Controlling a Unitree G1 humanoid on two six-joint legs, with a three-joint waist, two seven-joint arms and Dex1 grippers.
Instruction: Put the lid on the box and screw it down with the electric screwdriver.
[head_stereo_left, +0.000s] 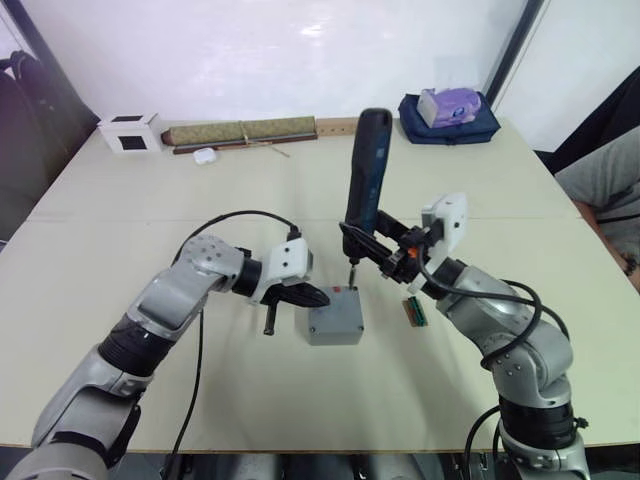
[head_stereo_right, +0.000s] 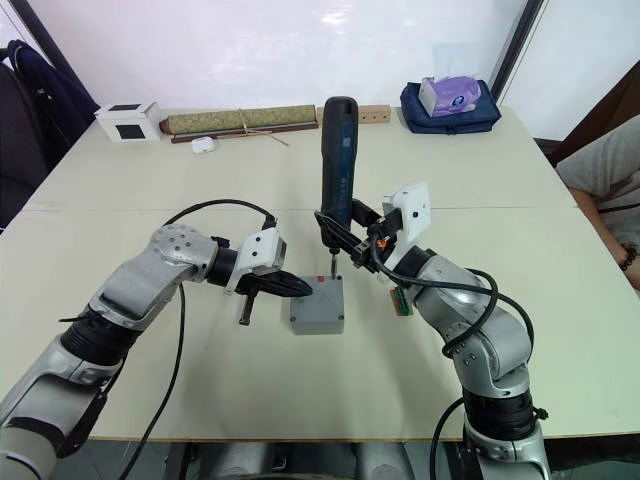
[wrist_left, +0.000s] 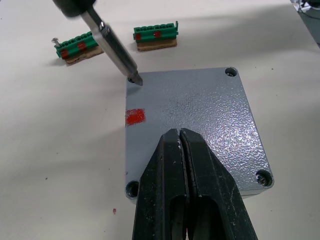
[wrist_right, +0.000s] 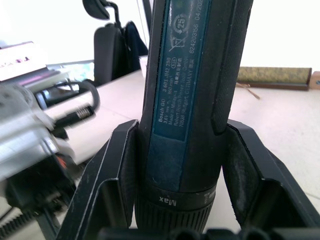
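The lid (wrist_left: 195, 125) already sits on the box (head_stereo_left: 334, 322) near the middle of the table (head_stereo_left: 150, 200), with the bit of the electric screwdriver (head_stereo_left: 365, 180) set in one corner hole. We judge the box stiff and light, so it could slide under the pushing; the screwdriver looks heavier and smooth, best held around its middle. Our right gripper (wrist_right: 180, 165) has its fingers closed around that body, holding it nearly upright. Our left gripper (wrist_left: 192, 185), fingers pressed together and empty, rests on the lid to steady it. Two green terminal strips (wrist_left: 155, 34) lie just right of the box, near the right arm.
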